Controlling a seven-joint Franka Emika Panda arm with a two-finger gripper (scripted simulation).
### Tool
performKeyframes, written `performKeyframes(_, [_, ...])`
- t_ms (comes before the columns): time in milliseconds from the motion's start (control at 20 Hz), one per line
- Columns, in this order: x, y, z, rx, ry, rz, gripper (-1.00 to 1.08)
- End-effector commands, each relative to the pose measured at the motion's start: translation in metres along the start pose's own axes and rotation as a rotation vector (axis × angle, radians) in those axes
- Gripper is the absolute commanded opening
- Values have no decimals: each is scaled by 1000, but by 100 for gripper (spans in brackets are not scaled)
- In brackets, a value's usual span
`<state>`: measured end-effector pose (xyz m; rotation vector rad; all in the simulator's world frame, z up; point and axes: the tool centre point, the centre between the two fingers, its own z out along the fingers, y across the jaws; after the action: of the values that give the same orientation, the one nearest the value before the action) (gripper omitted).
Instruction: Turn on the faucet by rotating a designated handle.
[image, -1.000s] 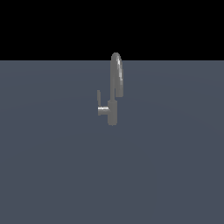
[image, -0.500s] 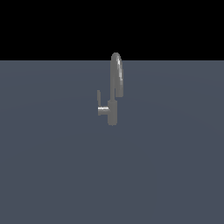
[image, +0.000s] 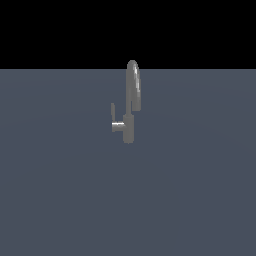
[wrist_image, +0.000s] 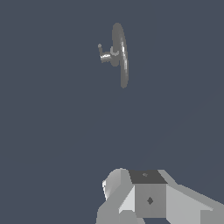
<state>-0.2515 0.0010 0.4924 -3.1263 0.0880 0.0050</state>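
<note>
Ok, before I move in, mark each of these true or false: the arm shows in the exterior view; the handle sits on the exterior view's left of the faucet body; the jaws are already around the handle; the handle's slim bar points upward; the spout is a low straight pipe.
1. The arm shows in the exterior view. False: only the faucet on the grey surface appears there.
2. The handle sits on the exterior view's left of the faucet body. True.
3. The jaws are already around the handle. False: in the wrist view the gripper is well apart from the faucet, touching nothing.
4. The handle's slim bar points upward. True.
5. The spout is a low straight pipe. False: the spout is tall and arched.
</note>
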Motion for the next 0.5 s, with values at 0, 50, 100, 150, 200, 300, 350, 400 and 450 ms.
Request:
performKeyframes(0, [0, -2, -5, -2, 17, 17, -100])
performKeyframes(50, [1, -3, -8, -4, 27, 26, -100])
performKeyframes(100, [1, -5, -11, -6, 38, 37, -100])
performKeyframes(150, [1, -6, -14, -8, 50, 49, -100])
performKeyframes(200, [1, -8, -18, -11, 63, 62, -100])
performKeyframes(300, [2, -13, -26, -16, 94, 93, -100])
performKeyframes(350, [2, -15, -30, -19, 110, 109, -100])
performKeyframes(400, [3, -18, -35, -23, 129, 128, -100])
performKeyframes(450, [3, -22, -40, -27, 148, 147, -100])
